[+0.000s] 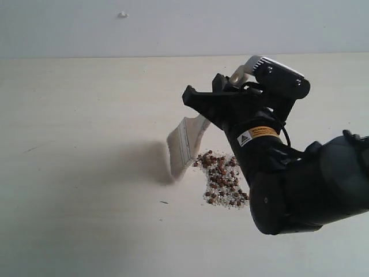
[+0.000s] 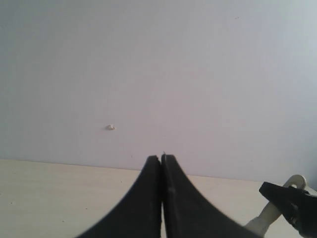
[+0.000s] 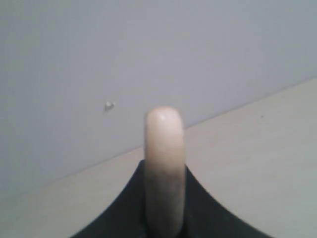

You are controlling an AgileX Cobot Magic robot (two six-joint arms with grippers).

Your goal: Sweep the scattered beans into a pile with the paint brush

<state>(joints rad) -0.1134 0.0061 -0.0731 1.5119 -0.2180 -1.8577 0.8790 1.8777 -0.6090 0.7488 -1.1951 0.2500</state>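
One pale wooden table point(image 1: 86, 173) fills most of the exterior view, with a plain whitish wall point(image 1: 173, 29) behind it. Near centre, the right pincer point(image 1: 207, 107) is clenched on the handle of the paint brush point(image 1: 183, 144). The bristles slant down toward the pincer's seven o'clock. The pile point(image 1: 222, 179) of beans lies at the pincer's six o'clock, just beside the bristles, at their three o'clock. The left pincer point(image 2: 162, 163) is clenched shut on nothing and faces the wall.
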